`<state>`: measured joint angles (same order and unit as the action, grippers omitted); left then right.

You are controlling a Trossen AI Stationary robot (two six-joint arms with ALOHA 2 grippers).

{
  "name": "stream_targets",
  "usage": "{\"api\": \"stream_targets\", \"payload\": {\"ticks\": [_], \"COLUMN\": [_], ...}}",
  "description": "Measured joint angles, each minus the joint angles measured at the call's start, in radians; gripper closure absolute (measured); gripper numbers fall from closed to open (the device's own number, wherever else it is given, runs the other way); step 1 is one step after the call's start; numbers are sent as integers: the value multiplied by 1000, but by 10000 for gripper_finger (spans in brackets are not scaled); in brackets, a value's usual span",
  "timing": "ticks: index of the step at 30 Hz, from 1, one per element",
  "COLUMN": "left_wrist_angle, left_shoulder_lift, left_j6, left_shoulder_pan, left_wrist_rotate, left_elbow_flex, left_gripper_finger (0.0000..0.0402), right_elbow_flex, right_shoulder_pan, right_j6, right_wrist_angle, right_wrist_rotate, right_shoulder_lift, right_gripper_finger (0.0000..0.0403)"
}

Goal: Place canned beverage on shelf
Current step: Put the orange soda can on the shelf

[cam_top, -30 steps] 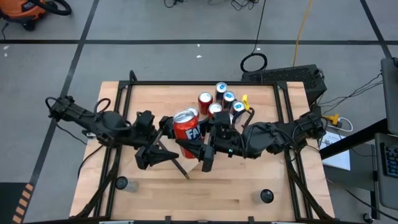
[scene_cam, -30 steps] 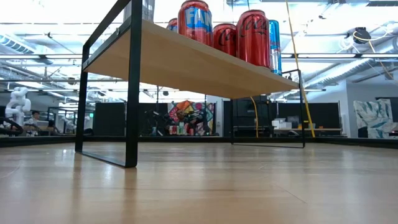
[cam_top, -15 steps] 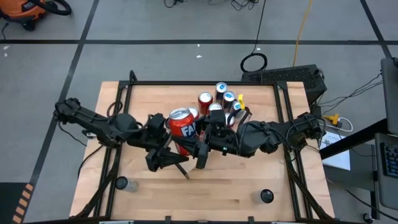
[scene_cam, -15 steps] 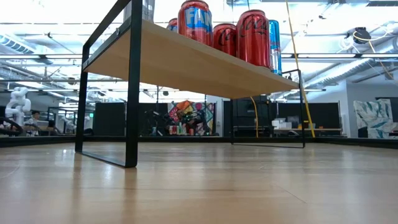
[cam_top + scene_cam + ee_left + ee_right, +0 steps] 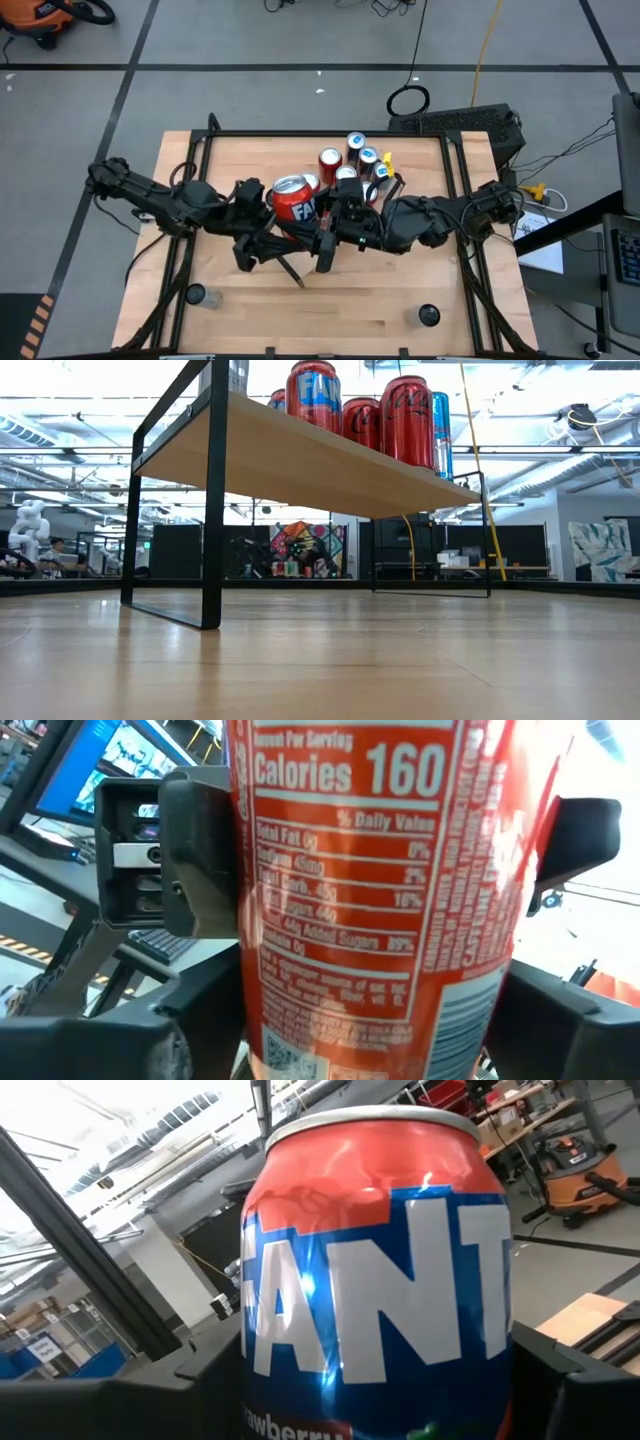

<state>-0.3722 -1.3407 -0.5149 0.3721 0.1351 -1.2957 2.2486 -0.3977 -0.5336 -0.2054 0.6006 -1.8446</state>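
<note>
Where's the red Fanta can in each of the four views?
High view: Fanta can mid-table, between the left gripper and right gripper.
Low view: another Fanta can stands on the shelf, leftmost of the big red cans.
Left wrist view: its nutrition label fills the frame.
Right wrist view: its blue logo side fills the frame.
Shared landmark: the Coca-Cola cans beside it, also seen from above.

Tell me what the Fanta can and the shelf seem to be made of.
Fanta can: probably thin metal with a glossy printed coat; it shows bright glints and a silver rim.
Shelf: a light board with visible wood grain and matte finish, on thin black brackets that look like painted metal.
</note>
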Motion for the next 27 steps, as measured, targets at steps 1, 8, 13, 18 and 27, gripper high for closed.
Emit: {"api": "stream_targets", "payload": {"ticks": [1,8,13,18,27], "left_wrist_angle": [1,3,11,35,113], "left_shoulder_lift": [0,0,0,0,0], "left_j6": [3,5,3,-15,-2], "left_shoulder_pan": [0,-1,-1,2,2], "left_wrist_rotate": [0,-7,-19,-59,-82], "left_elbow_flex": [0,0,0,0,0], "left_gripper_finger": [87,113,113,113,113], "right_elbow_flex": [0,0,0,0,0], "right_shoulder_pan": [0,0,0,-12,-49], "right_j6": [-4,-2,0,12,4], "right_wrist_angle": [-1,-7,-8,-27,-141], "right_wrist_rotate": [0,4,5,22,36], "right_shoulder_lift": [0,0,0,5,50], "right_gripper_finger": [128,128,117,77,46]}}
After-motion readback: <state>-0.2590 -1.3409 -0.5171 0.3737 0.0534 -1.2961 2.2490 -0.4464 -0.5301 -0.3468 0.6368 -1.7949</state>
